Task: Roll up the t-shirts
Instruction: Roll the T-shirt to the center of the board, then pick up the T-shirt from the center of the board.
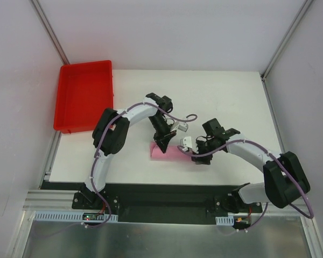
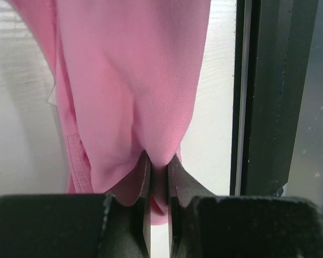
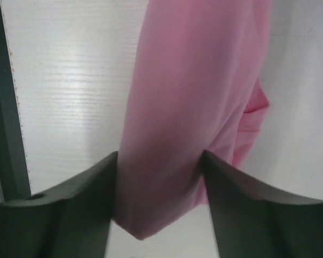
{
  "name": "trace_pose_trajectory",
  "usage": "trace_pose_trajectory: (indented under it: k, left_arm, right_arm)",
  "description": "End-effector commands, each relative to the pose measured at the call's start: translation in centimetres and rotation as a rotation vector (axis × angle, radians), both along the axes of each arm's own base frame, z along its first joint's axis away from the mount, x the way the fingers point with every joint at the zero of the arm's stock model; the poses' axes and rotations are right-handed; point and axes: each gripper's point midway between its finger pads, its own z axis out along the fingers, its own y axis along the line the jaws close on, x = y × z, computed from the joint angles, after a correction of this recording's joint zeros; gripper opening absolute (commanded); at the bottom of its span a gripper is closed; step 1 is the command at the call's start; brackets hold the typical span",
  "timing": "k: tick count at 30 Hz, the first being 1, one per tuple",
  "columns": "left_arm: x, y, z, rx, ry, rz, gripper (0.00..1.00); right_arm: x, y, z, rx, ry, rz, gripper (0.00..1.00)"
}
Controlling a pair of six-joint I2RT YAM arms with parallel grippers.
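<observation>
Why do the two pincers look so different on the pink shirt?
The left pincer has its jaws almost closed, nipping only a thin fold of the t-shirt. The right pincer has its jaws spread wide, and the thick roll fills the gap between them. The left pincer is at the roll's left end and the right pincer is at its right end. Both are at the same pink t-shirt, but only the left one grips it yet.

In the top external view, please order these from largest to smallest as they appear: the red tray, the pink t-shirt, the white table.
1. white table
2. red tray
3. pink t-shirt, partly covered by the arms
</observation>
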Motion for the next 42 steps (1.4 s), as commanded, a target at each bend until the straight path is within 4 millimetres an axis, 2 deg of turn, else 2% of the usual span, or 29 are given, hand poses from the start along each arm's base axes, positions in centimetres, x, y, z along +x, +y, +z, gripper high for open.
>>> trace_pose_trajectory:
  k: [1, 2, 3, 4, 6, 8, 9, 11, 12, 15, 18, 20, 24, 25, 28, 30, 34, 36, 39, 42]
  left_arm:
    - [0.9, 1.4, 1.3, 0.015, 0.013, 0.071, 0.0]
    - [0.9, 1.8, 1.4, 0.034, 0.018, 0.084, 0.0]
    - [1.0, 2.3, 1.6, 0.043, 0.027, 0.102, 0.0]
    - [0.9, 2.8, 1.8, 0.059, 0.042, 0.116, 0.0]
    - [0.6, 3.6, 1.7, 0.091, 0.08, 0.154, 0.0]
    - [0.3, 4.6, 1.6, 0.126, 0.125, 0.181, 0.0]
    - [0.2, 4.9, 1.3, 0.148, 0.144, 0.19, 0.0]
    - [0.2, 5.6, 1.3, 0.176, 0.196, 0.213, 0.0]
    - [0.5, 5.6, 1.1, 0.177, 0.216, 0.22, 0.0]
    - [1.4, 5.6, 1.4, 0.162, 0.276, 0.26, 0.0]
    - [2.3, 5.4, 1.5, 0.143, 0.334, 0.294, 0.0]
    - [3.2, 5.2, 1.8, 0.114, 0.36, 0.319, 0.0]
    - [4.2, 5.6, 0.2, 0.134, 0.428, 0.357, 0.0]
    - [4.5, 5.6, 0.0, 0.134, 0.436, 0.369, 0.0]
    - [6.2, 5.5, -0.3, 0.113, 0.483, 0.439, 0.0]
    - [7.3, 5.6, -0.5, 0.098, 0.484, 0.465, 0.05]
    - [8.6, 7.2, -0.3, 0.085, 0.388, 0.446, 0.15]
    - [8.7, 7.7, 0.4, 0.084, 0.326, 0.422, 0.2]
    - [9.2, 8.5, 1.6, 0.086, 0.22, 0.389, 0.23]
    - [10.1, 9.3, 2.5, 0.1, 0.099, 0.38, 0.24]
  right_arm:
    - [0.5, 0.0, 0.7, -0.034, 0.062, -0.004, 0.39]
    - [0.1, 0.2, 0.6, -0.023, 0.125, -0.007, 0.32]
    - [-0.3, -0.7, 0.8, -0.031, 0.19, -0.028, 0.26]
    - [0.2, -0.5, 1.5, -0.02, 0.207, -0.033, 0.19]
    - [-0.8, -1.3, 1.1, -0.038, 0.318, -0.025, 0.14]
    - [-0.6, -1.3, 1.0, -0.042, 0.379, -0.017, 0.09]
    - [-1.3, -1.6, 1.2, -0.059, 0.434, -0.015, 0.08]
    - [-0.6, -1.3, 1.8, -0.049, 0.471, -0.006, 0.07]
    - [-1.2, -1.5, 1.6, -0.07, 0.554, -0.017, 0.07]
    - [-0.6, -1.2, 1.9, -0.066, 0.702, -0.054, 0.06]
    - [-0.1, -1.2, 2.7, -0.065, 0.785, -0.06, 0.06]
    - [-0.1, -1.3, 2.3, -0.069, 0.855, -0.058, 0.06]
    - [0.3, -1.6, 2.2, -0.083, 0.957, -0.086, 0.06]
    - [0.9, -1.3, 2.3, -0.079, 0.956, -0.095, 0.06]
    - [1.2, -1.1, 2.0, -0.092, 1.039, -0.12, 0.07]
    - [1.6, -1.0, 1.9, -0.089, 1.089, -0.141, 0.07]
    - [2.4, -0.7, 1.9, -0.073, 1.154, -0.189, 0.07]
    - [3.6, -0.6, 1.8, -0.074, 1.158, -0.216, 0.07]
    - [4.7, -0.5, 1.7, -0.086, 1.14, -0.238, 0.07]
    - [5.0, -0.5, 1.5, -0.098, 1.138, -0.246, 0.06]
